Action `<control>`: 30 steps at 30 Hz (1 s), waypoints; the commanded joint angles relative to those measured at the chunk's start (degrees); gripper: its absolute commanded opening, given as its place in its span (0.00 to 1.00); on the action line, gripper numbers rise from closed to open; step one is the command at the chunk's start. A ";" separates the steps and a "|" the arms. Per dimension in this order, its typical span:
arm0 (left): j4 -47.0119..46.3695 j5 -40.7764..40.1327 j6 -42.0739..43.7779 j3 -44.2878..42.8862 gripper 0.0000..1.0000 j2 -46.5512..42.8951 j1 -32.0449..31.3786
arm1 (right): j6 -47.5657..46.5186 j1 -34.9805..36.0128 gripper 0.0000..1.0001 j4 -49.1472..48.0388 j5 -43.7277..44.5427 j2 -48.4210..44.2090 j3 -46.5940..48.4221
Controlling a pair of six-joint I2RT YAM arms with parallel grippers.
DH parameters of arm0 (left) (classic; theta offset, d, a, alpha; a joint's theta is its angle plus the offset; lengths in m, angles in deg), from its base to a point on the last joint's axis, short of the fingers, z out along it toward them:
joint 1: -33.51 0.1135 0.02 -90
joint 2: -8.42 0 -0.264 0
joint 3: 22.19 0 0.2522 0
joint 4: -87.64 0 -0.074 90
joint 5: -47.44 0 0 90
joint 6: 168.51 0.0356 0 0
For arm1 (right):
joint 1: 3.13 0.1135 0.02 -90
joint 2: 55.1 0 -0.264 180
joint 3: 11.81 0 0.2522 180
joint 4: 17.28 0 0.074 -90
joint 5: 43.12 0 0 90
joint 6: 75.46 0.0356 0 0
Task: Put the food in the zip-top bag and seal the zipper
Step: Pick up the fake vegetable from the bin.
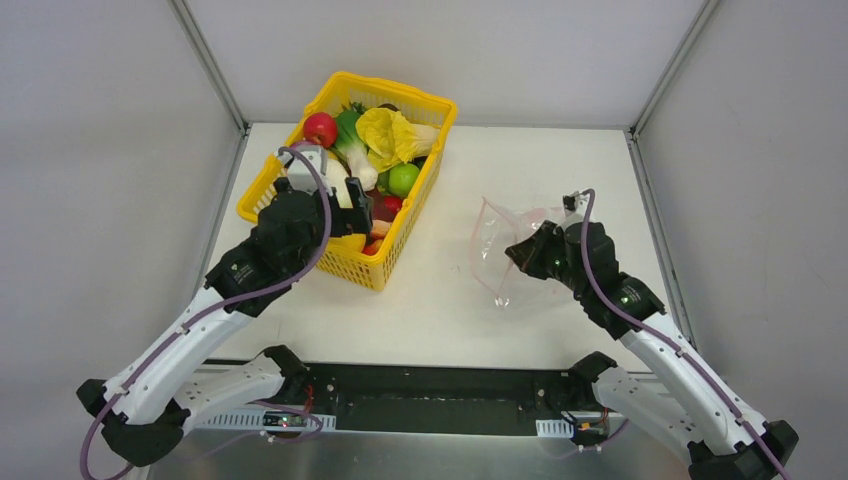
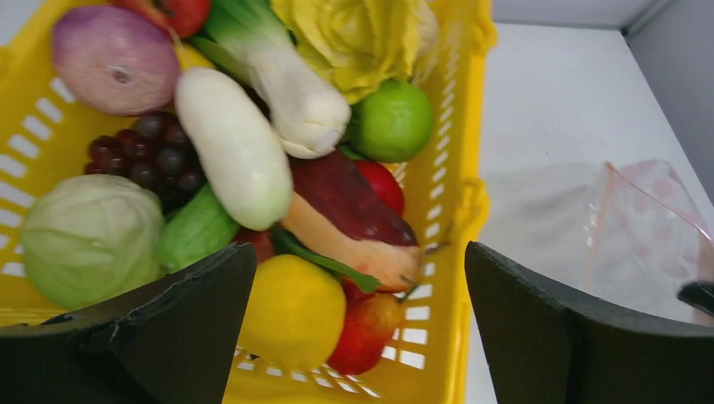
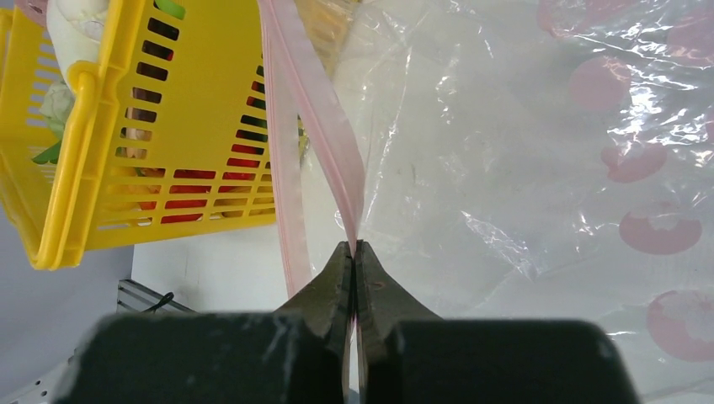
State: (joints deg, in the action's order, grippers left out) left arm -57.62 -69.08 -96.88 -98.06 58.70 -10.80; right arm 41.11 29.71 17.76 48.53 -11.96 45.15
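Note:
The food fills a yellow basket [image 1: 397, 90]: a yellow ruffled cabbage [image 1: 388, 135], a red apple [image 1: 320, 128], a green lime [image 1: 404, 179] and a white radish [image 2: 236, 147]. My left gripper [image 2: 360, 252] hangs open over the basket's near corner, above a yellow fruit [image 2: 290, 311] and a red one [image 2: 366, 332], and holds nothing. The clear zip-top bag [image 1: 497, 228] lies to the right on the table. My right gripper [image 3: 354, 246] is shut on one lip of its pink zipper [image 3: 320, 126], lifting it. The other lip [image 3: 286, 185] hangs apart, so the bag's mouth stands open.
In the left wrist view the basket also holds a purple onion [image 2: 114, 59], dark grapes [image 2: 147, 156], a pale green cabbage [image 2: 88, 236] and a leek [image 2: 282, 76]. White walls close in the table on three sides. The bag [image 2: 623, 227] lies just right of the basket wall [image 2: 459, 194].

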 commanded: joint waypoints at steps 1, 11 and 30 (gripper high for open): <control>2.39 -0.61 1.76 -3.52 0.99 2.10 6.29 | 0.19 0.14 0.00 -4.57 -1.08 -0.82 -0.66; 9.95 6.76 0.99 -18.02 0.96 14.74 15.65 | -0.79 0.12 0.00 -4.10 -0.30 -1.31 -0.95; 16.59 27.76 9.77 -55.31 0.92 49.81 16.92 | -1.42 0.20 0.00 -5.36 0.26 -3.23 -3.48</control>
State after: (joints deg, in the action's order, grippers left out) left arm -43.26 -46.85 -91.31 -146.45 104.29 5.50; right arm 40.61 29.71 15.02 48.16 -13.56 42.04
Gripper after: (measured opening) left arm 0.915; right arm 0.009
